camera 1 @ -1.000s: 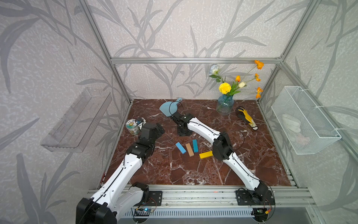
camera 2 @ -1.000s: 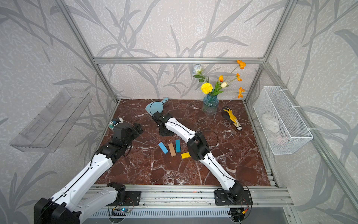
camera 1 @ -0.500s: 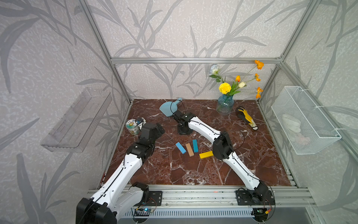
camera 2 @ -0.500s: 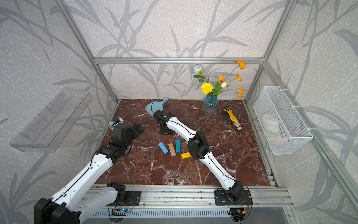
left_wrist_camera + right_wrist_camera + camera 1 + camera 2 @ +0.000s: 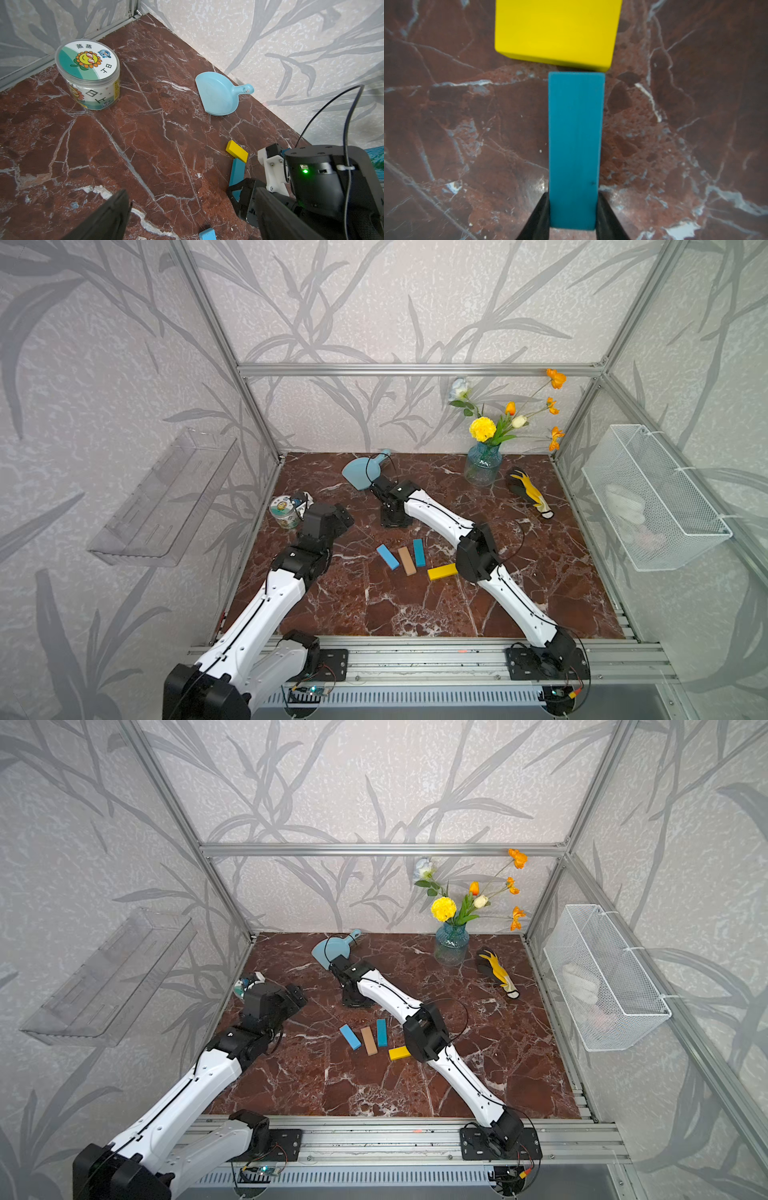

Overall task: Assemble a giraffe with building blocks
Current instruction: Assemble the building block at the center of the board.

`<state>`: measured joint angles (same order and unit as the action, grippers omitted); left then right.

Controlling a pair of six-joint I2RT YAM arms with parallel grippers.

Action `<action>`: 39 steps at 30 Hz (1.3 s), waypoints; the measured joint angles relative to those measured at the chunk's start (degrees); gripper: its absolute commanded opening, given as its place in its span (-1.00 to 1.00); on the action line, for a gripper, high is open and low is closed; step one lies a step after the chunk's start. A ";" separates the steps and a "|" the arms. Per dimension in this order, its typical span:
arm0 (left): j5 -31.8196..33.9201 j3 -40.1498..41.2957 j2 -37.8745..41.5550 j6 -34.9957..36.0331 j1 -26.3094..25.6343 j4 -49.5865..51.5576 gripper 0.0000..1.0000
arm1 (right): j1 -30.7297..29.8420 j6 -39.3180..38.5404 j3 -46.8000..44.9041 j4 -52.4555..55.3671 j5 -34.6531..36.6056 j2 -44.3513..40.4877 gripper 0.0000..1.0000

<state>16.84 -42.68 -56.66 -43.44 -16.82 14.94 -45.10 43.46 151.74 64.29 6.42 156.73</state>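
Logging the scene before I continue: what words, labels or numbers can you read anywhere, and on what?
"蒸蒸": printed on the jar lid, seen in the left wrist view.
"日上": on the same lid, turned at an angle, and again on the jar side.
Vase: a small white mark, too small to read.
Teal block, yellow block, dustpan: no text.

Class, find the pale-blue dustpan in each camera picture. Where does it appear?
In a top view: dustpan at the back of the table, behind the right arm.
In a top view: the same place.
Left wrist: whole, by the wall.
Right wrist: not in it.
Shared landmark: the red marble table.
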 measured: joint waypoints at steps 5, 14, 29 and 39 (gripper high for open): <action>0.00 0.00 0.00 0.00 0.00 0.00 0.90 | 0.11 0.00 0.02 -0.02 0.04 0.00 -0.30; -0.02 0.00 0.00 0.11 0.00 0.00 0.90 | 0.37 -0.04 0.04 -0.44 0.02 0.11 -0.29; 0.00 0.00 -0.04 0.22 0.00 -0.02 0.91 | 0.76 -0.46 0.33 -1.77 -0.09 0.35 0.10; 0.00 0.00 -0.24 0.22 0.00 -0.07 0.91 | 0.83 -1.81 0.46 -2.95 -0.46 0.42 0.41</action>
<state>16.84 -42.68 -56.90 -43.22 -16.82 14.87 -44.27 41.65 152.20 61.34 5.96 157.14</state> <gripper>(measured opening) 0.953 0.706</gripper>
